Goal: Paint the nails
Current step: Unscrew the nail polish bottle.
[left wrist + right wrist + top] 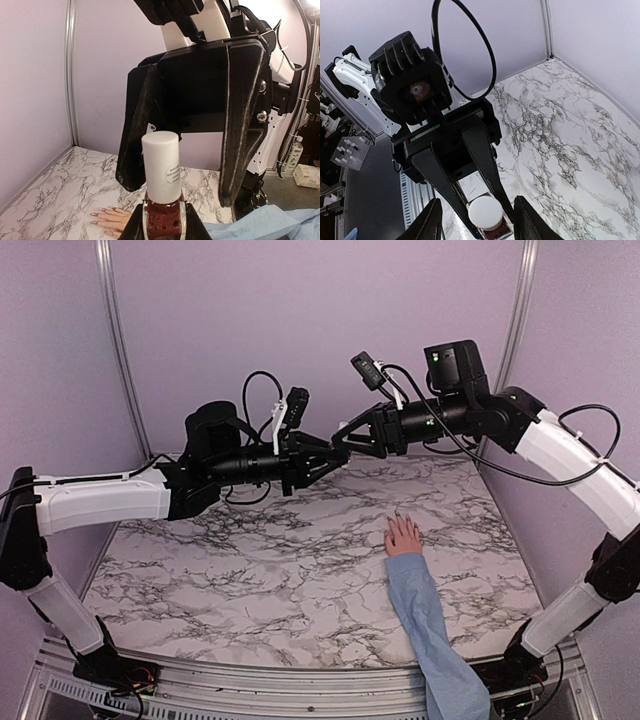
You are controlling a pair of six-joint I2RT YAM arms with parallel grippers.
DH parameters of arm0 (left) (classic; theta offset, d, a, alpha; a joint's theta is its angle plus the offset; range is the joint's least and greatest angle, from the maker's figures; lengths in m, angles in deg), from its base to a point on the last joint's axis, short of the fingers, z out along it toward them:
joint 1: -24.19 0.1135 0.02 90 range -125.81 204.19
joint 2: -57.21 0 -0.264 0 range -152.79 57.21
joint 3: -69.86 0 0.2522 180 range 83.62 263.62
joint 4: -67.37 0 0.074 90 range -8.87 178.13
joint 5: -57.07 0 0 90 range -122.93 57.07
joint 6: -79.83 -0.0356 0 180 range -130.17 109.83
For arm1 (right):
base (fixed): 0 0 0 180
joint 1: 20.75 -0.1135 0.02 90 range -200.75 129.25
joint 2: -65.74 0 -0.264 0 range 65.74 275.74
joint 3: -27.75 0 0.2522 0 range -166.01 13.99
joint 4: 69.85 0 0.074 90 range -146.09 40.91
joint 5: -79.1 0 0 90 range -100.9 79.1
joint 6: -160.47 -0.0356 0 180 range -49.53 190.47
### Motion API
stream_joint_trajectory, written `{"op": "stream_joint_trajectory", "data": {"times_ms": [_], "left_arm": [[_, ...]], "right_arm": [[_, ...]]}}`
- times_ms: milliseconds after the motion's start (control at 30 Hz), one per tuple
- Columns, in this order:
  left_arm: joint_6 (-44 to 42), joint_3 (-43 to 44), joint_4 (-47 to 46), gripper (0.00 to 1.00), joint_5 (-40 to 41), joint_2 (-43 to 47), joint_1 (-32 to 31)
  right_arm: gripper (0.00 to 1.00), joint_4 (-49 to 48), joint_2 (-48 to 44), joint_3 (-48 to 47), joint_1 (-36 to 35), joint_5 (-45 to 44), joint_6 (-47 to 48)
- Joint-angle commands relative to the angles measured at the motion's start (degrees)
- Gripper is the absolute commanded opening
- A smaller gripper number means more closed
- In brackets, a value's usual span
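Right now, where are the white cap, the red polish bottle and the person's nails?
white cap (161, 165): left wrist view, middle of its side.
polish bottle (162, 221): left wrist view, dark red glass body.
nails (94, 214): left wrist view, the nails at several fingertips.

lilac walls (300, 310), marble-patterned tabletop (250, 570), metal corner posts (115, 340).
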Motion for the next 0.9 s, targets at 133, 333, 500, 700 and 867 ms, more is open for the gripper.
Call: {"op": "stream_joint_trajectory", "data": {"times_ms": [133,333,500,700,867], "left_arm": [[-3.1,-0.3,-0.5,0.0,2.2,1.3,-0.5],[-3.6,0.1,0.5,0.0,1.9,1.2,-0.7],[-4.2,0.1,1.2,0.0,1.9,1.2,-0.8],[-4.5,0.2,1.6,0.0,2.2,1.3,-0.8],[-4.5,0.3,1.7,0.0,2.3,1.2,-0.8]], "right_arm": [[0.3,1.0,1.2,-3.5,0.1,-2.2,-1.5],[0.31,1.8,1.7,-4.9,0.6,-3.1,-1.0],[0.27,1.8,2.0,-5.3,0.6,-3.2,-0.5],[0.13,2.5,2.1,-5.6,0.6,-2.7,0.4],[0.25,3.0,2.0,-5.6,0.5,-2.3,1.4]]}}
